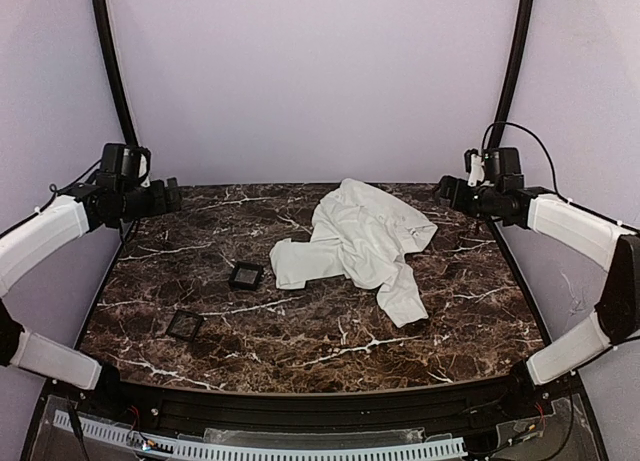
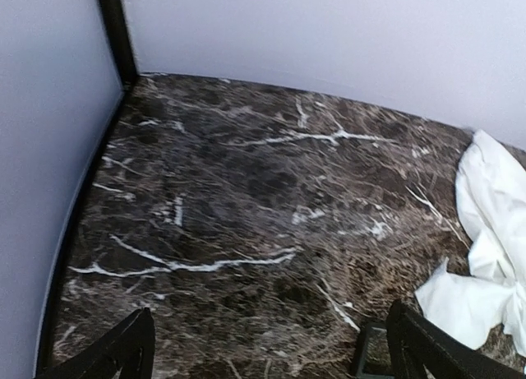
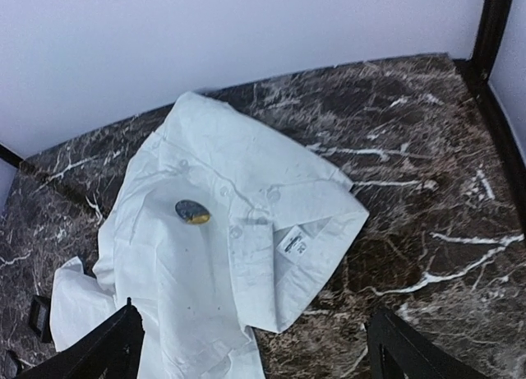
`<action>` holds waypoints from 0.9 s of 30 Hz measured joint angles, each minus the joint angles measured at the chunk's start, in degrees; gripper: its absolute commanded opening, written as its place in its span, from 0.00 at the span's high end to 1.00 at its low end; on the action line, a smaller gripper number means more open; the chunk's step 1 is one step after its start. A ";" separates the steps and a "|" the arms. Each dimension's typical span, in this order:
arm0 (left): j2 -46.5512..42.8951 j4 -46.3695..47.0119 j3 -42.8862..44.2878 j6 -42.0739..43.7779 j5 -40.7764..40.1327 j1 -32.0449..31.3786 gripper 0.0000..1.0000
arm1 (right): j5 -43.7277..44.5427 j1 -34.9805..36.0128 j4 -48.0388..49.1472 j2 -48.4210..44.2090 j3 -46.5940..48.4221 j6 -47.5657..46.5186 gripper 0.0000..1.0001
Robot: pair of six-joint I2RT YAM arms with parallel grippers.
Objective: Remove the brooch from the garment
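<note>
At the right wrist, the right gripper (image 3: 255,336) gaped wide and empty, held clear of a crumpled white shirt (image 3: 164,264); the brooch (image 3: 191,212) sat pinned beside its button placket. Removal looked not yet begun. Next, a gripper would probably need to descend onto the pin. At the left wrist, the left gripper (image 2: 271,350) was spread open, holding nothing. From above, the dark marble table (image 1: 330,351) carried two black square trays (image 1: 246,275) left of the shirt, with lilac walls all round.
</note>
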 measured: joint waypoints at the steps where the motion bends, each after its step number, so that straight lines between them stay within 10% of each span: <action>1: 1.75 0.55 0.00 -0.15 1.53 -1.99 0.00 | -0.55 1.44 -0.61 2.19 0.72 0.81 0.09; 15: 32.37 4.50 17.57 3.74 20.96 -21.42 0.00 | -8.50 10.88 -5.38 22.16 7.15 6.23 0.30; 27: 46.29 -2.10 24.04 8.81 19.45 -29.18 0.00 | -9.62 13.03 -4.81 22.40 6.01 7.72 0.60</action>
